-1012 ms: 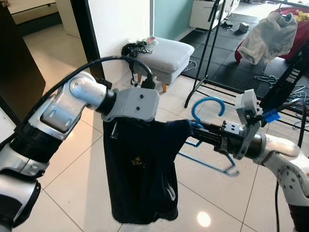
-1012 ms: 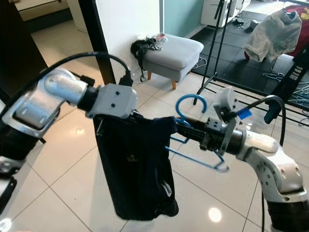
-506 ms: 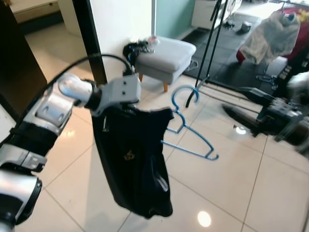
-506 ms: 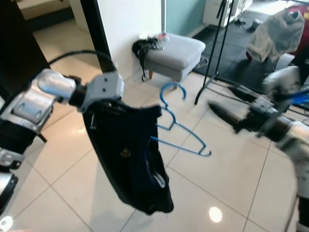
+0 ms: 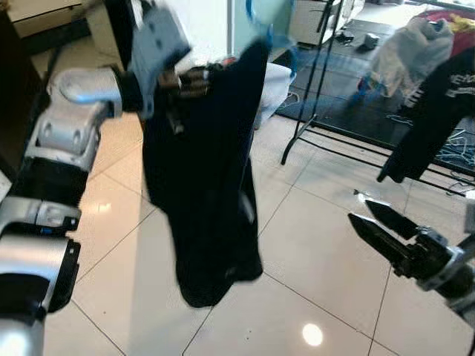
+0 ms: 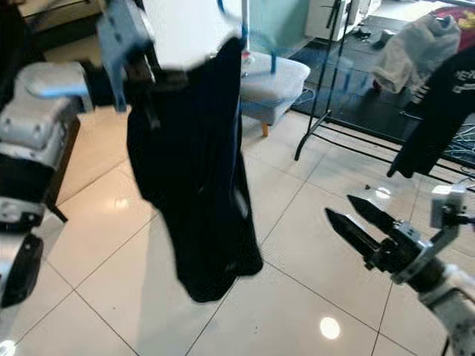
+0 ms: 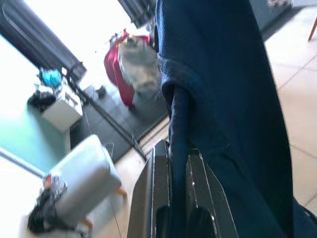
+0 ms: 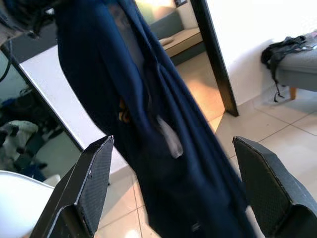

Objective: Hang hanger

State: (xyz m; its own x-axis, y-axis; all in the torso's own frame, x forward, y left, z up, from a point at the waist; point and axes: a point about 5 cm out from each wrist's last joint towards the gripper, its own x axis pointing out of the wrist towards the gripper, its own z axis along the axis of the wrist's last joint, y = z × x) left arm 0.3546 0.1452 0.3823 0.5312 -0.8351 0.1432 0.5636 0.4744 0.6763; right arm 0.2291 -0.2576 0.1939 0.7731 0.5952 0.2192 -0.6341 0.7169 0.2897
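Your left gripper (image 5: 178, 81) is up high, with its two fingers pinched tight on the top edge of the dark blue garment (image 5: 208, 185). You can see that in the left wrist view, where the cloth fold sits between the fingers (image 7: 161, 198). Holding it at the top lets the whole garment hang down long and straight, off the floor.

Next, look at the clothes rack (image 5: 319, 81) behind it. A black top (image 5: 434, 104) hangs there, and I think that rack is where you want to go.

Your right gripper (image 5: 386, 230) is low on your right side. Its fingers are spread wide and hold nothing. It sits well apart from the garment, so it does not get in the way.

Last, the blue hanger (image 5: 256, 18). It is blurry, but you can see a bit of it at the top of the garment, near the top edge of the picture. I think lifting it this high gets the hook ready to go over the rack's bar.
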